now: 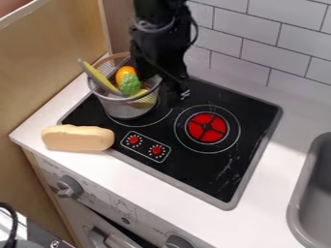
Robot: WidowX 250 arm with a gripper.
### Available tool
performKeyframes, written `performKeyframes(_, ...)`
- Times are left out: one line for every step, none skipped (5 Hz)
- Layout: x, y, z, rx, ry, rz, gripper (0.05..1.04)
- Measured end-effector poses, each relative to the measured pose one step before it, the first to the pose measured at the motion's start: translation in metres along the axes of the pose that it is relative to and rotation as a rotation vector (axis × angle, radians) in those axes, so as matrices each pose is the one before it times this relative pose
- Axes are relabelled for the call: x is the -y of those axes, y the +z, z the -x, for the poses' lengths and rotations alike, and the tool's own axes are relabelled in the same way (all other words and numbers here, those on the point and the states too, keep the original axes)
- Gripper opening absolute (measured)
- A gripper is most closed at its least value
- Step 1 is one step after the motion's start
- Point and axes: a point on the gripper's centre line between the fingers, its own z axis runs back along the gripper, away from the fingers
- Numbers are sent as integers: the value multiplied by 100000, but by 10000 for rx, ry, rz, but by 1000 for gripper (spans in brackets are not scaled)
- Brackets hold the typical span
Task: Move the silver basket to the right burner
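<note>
The black gripper [166,86] hangs at the right rim of the silver basket, over the back of the stove. Its fingers stand apart, one by the basket's rim and the other to the right over the black stovetop. Standing upright on the left burner, the silver mesh basket [130,107] holds an orange fruit [125,72], a green bumpy piece [130,84] and a long yellow-green piece [99,77] that leans out over the left rim. Whether the gripper touches the basket, I cannot tell. The right burner [207,127] shows a red disc with nothing on it.
A tan bread loaf [78,138] lies on the white counter at the stove's front left corner. Two red knobs [144,145] are set in the stovetop's front. A grey sink [317,193] is at the right edge, a tiled wall [278,48] behind, and a wooden panel [45,63] at left.
</note>
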Motion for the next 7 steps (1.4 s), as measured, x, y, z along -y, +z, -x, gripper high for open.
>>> performKeyframes(-445,-967,-193,332,-261,5,995)
performKeyframes(-663,-580,132,365,-299,-191,995)
performKeyframes(-519,-1140,481,135,37,77,995)
performKeyframes(-11,-1221,125,235,88,22,995)
performKeyframes(299,-1284,336,250,108,76,995)
performKeyframes(314,-682,242,163,149,28,952)
performKeyframes(15,0,19,-12,307,10,681)
